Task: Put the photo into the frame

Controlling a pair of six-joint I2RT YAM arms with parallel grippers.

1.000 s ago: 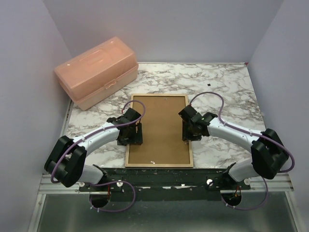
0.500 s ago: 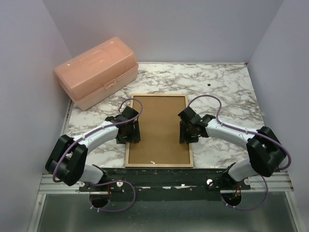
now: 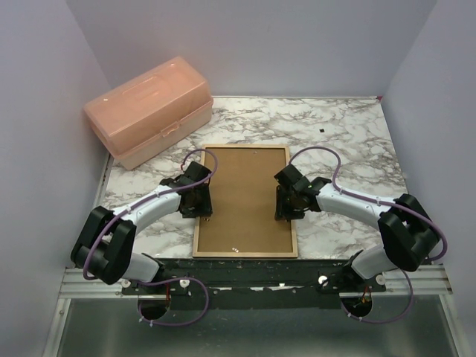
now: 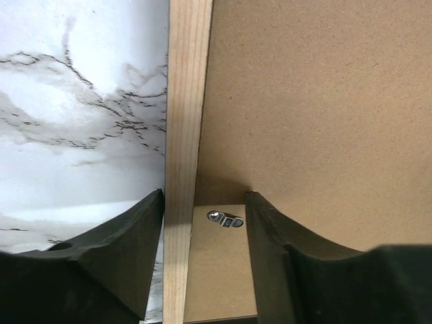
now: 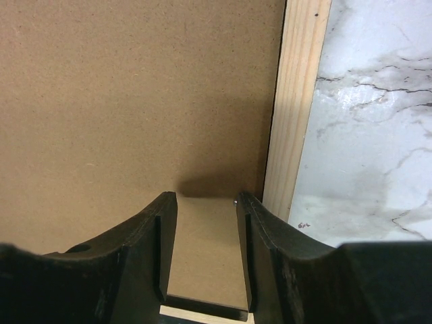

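The little metal clip (image 4: 225, 219) on the back of the frame (image 4: 185, 101) is small and flat. The left gripper (image 4: 204, 202) could slide right off it, or miss it. If the fingers push sideways too hard, the thin frame could skid across the smooth table (image 3: 342, 134). The brown board (image 3: 245, 193) could also pop up on one side if only one edge is pressed.

The frame lies face down in the middle of the table, with the brown board sitting inside it. The photo cannot be seen. It may be under the board, but the pictures do not show that.

Both arms bend inward and point their grippers down at the frame. The left gripper hangs over the left wooden edge. Its fingers are apart, one on the table side and one on the board, with the edge and the clip between them. The right gripper (image 5: 206, 202) hangs over the board, just beside the right wooden edge. Its fingers are apart too, and hold nothing.
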